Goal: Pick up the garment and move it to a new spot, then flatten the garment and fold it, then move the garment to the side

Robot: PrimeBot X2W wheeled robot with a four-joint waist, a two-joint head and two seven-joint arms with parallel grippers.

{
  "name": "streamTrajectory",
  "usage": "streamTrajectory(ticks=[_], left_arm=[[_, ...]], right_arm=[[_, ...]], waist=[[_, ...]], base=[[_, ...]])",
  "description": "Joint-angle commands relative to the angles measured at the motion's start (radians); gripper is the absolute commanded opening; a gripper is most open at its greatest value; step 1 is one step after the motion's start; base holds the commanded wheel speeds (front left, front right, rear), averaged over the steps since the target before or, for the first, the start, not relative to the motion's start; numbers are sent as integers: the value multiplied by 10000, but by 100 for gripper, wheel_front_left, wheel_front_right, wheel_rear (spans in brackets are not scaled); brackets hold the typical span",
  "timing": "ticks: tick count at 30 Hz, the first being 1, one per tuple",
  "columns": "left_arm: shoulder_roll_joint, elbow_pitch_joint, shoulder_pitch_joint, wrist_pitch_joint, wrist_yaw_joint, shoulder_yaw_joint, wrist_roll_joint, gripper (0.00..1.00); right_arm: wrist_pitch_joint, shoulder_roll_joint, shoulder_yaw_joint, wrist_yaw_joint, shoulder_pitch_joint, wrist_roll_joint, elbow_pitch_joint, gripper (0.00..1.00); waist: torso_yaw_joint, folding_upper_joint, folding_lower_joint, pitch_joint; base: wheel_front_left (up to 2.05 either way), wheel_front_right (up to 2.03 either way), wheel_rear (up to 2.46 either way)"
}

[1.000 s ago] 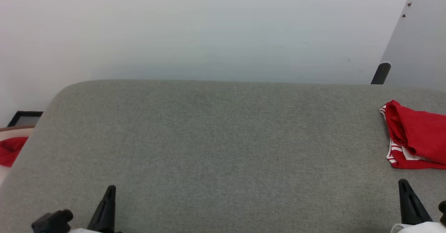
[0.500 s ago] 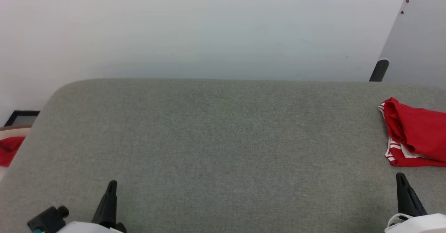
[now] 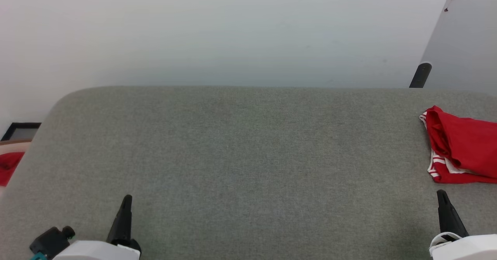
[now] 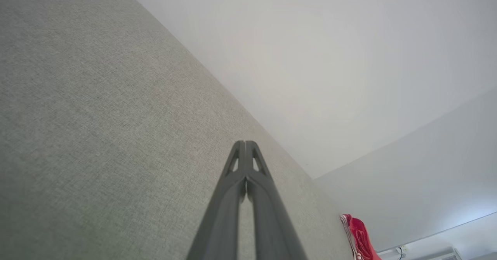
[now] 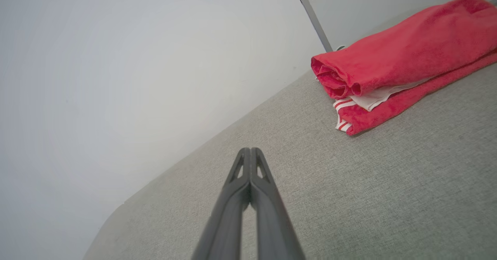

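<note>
The red garment [image 3: 464, 147] lies folded at the far right of the grey fabric surface [image 3: 240, 159], its white-and-red striped trim and white inside showing at the near left corner. The right wrist view has the garment [image 5: 404, 54] up right, apart from my fingers. My right gripper [image 3: 441, 197] is shut with nothing in it, a short way in front of the garment; its tips [image 5: 250, 151] are pressed together. At the lower left my left gripper [image 3: 127, 201] is shut and holds nothing, tips together [image 4: 245, 144], far from the garment [image 4: 360, 237].
A pale wall rises behind the surface. A dark post [image 3: 419, 74] stands at the back right by a grey panel [image 3: 466, 38]. Off the left edge sit a black frame [image 3: 21, 131] and some red cloth [image 3: 8, 166].
The whole head picture has shifted slightly, so the camera moved. Both arms have come a little further into view, with pale forearms showing at the bottom. The garment lies as before.
</note>
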Motion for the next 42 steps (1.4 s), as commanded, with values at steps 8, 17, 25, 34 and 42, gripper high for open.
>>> streamTrajectory(ticks=[8,17,25,34,42], left_arm=[[-155,-81,-339,273,-15,218,-865,0],[-359,-61,-447,538,-18,354,-1638,0],[-520,-44,-545,767,-21,470,-2265,0],[-697,-24,-636,991,-23,581,-2921,0],[-836,-9,-723,1189,-26,683,-3466,0]], right_arm=[[264,25,12,-3,-373,1318,-49,0],[503,94,36,-4,-481,2483,4,0],[697,149,57,-5,-568,3456,47,0],[903,207,81,-5,-674,4438,95,0],[1071,252,101,-5,-727,5283,128,0]], waist=[[-47,0,0,52],[-97,0,0,109],[-141,0,0,159],[-191,0,0,215],[-235,0,0,266]], base=[[0,0,0],[0,0,0],[0,0,0],[0,0,0],[0,0,0]])
